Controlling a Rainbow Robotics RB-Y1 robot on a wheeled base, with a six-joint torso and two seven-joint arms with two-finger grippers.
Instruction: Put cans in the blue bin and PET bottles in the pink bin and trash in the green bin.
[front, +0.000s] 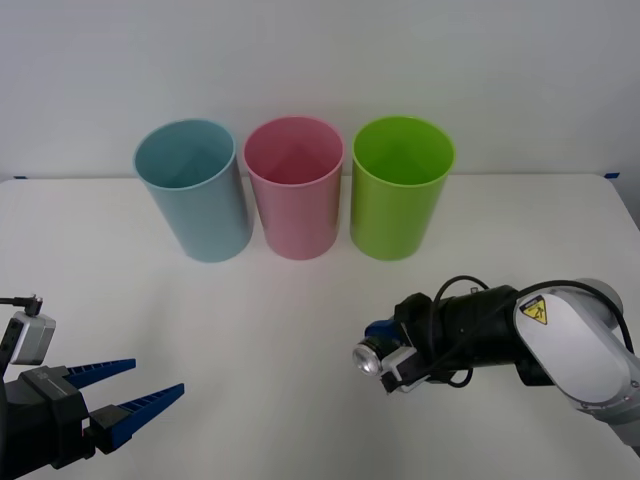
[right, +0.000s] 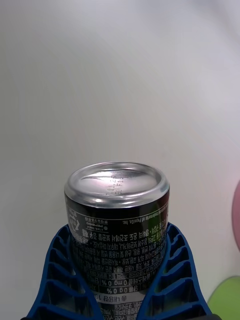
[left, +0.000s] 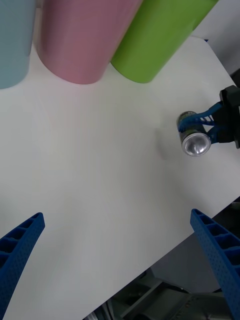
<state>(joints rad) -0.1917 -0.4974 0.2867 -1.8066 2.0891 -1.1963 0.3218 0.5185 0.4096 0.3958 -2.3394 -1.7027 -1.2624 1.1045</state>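
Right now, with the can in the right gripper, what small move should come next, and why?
Probably carry the can forward and to the robot's left, toward the blue bin. The right gripper is shut on it, off to the right in front of the green bin; cans go in blue. The left gripper waits open, low left.

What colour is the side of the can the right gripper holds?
Dark black with small white print, silver end; the can shows best in the right wrist view.
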